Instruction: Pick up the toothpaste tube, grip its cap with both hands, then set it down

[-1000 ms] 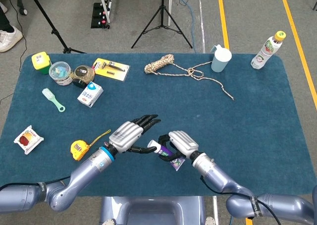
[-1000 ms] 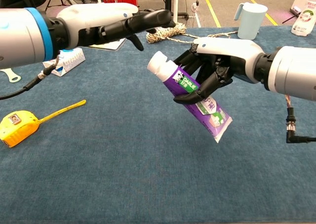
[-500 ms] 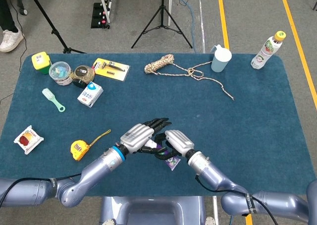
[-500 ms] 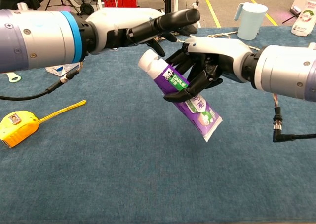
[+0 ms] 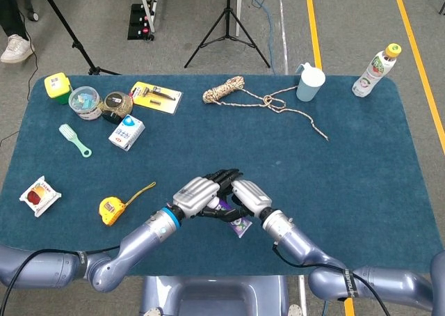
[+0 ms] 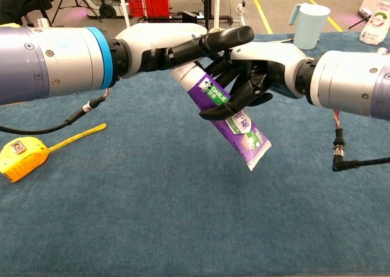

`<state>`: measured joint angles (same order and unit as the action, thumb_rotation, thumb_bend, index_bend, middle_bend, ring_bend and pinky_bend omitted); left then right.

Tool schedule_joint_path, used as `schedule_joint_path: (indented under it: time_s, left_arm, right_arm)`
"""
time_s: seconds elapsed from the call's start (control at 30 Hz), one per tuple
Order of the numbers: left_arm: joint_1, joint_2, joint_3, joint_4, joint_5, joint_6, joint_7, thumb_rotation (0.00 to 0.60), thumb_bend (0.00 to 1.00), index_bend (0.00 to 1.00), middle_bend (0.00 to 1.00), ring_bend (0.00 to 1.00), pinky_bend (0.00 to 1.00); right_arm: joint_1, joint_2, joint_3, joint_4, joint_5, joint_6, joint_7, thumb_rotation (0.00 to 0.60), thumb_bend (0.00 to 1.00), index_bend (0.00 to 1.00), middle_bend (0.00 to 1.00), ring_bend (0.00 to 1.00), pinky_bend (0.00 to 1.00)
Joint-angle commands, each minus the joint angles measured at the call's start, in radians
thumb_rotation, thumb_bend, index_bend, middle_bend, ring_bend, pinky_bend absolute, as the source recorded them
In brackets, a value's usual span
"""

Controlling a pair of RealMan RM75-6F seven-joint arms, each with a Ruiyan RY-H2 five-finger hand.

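Both hands are seen meeting above the near middle of the blue tabletop (image 5: pixel 348 177), where the toothpaste tube (image 6: pixel 234 123) is held clear of the cloth, tilted with its flat end lowest. The right hand (image 6: pixel 268 69) is wrapped around the tube's upper body, dark fingers (image 6: pixel 228 106) clamped across it. The left hand (image 6: pixel 177 45) is laid over the cap end, which is partly hidden beneath it; whether the cap is gripped cannot be told. A yellow tape measure (image 6: pixel 21 155) lies well apart to the left.

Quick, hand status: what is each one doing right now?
Left hand: over the cap end of the toothpaste tube; whether its fingers grip the cap cannot be told.
Right hand: holding the toothpaste tube, lifted off the table.
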<state>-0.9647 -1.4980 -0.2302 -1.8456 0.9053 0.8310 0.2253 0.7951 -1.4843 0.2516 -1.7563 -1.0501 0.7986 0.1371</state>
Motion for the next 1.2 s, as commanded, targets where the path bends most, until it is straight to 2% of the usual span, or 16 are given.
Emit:
schedule_joint_path:
  time_s: [0.03, 0.43, 0.87, 1.2]
  left_arm:
    - [0.001, -0.005, 0.003, 0.004, 0.002, 0.005, -0.007, 0.0, 0.06, 0.0, 0.0, 0.0, 0.14]
    - [0.006, -0.029, 0.004, 0.034, 0.026, 0.031, -0.036, 0.0, 0.06, 0.0, 0.0, 0.0, 0.14]
    - [0.008, -0.096, 0.022, 0.071, 0.074, 0.125, 0.041, 0.0, 0.06, 0.0, 0.0, 0.0, 0.14]
    - [0.017, -0.129, 0.002, 0.087, 0.083, 0.14, 0.009, 0.0, 0.06, 0.0, 0.0, 0.0, 0.14]
  right_arm:
    - [0.001, 0.002, 0.005, -0.002, 0.008, -0.003, 0.007, 0.6, 0.35, 0.81, 0.97, 1.0, 1.0]
    - [-0.001, -0.001, 0.012, 0.003, 0.008, -0.012, 0.041, 0.6, 0.35, 0.81, 0.97, 1.0, 1.0]
    - [0.006, 0.017, 0.016, -0.012, 0.071, -0.03, 0.043, 0.6, 0.35, 0.81, 0.97, 1.0, 1.0]
    - [-0.001, 0.028, 0.028, -0.016, 0.089, -0.055, 0.093, 0.6, 0.35, 0.81, 0.98, 1.0, 1.0]
